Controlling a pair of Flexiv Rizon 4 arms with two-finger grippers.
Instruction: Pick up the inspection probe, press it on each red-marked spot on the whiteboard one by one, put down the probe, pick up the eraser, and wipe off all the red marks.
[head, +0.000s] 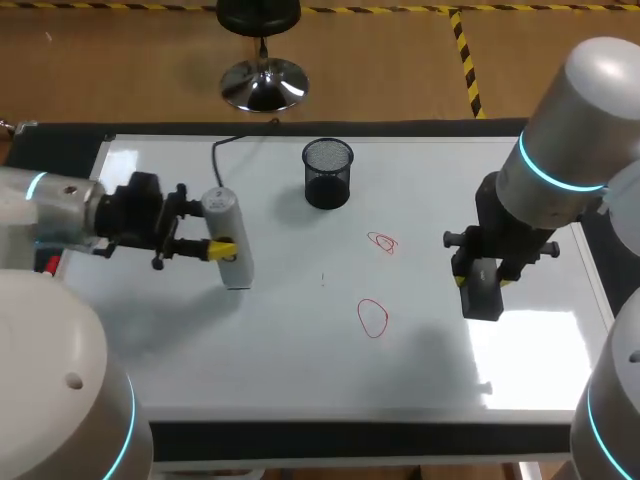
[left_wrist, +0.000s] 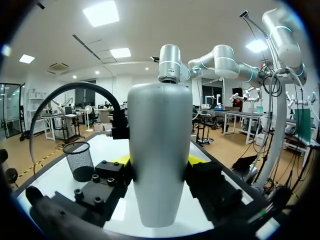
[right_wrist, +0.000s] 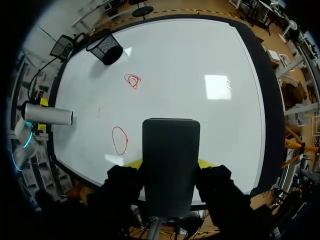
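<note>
Closest to the left wrist camera, the grey inspection probe (left_wrist: 160, 125) sits clamped between the yellow-tipped fingers of the left gripper (left_wrist: 159, 161), which press on it from both sides. In the head view it hangs over the left part of the whiteboard (head: 300, 350), well apart from both red marks; whether its tip touches the board cannot be told. The right gripper (right_wrist: 170, 163) has its fingers closed on the black eraser (right_wrist: 171, 150), held over the right part of the board, in the right middle of the head frame. 2 marks show unwiped: a scribbled red loop (head: 383, 243) right of centre and a red oval (head: 372, 318) below it. A black mesh cup (head: 328, 173) stands in the upper middle of the frame, on the board. By this layout the eraser pickup is done, while the probe has not yet been put down and the wiping has not begun. Nothing on the board shows whether either mark was pressed. Setting the probe on the bench and erasing both marks remain.
</note>
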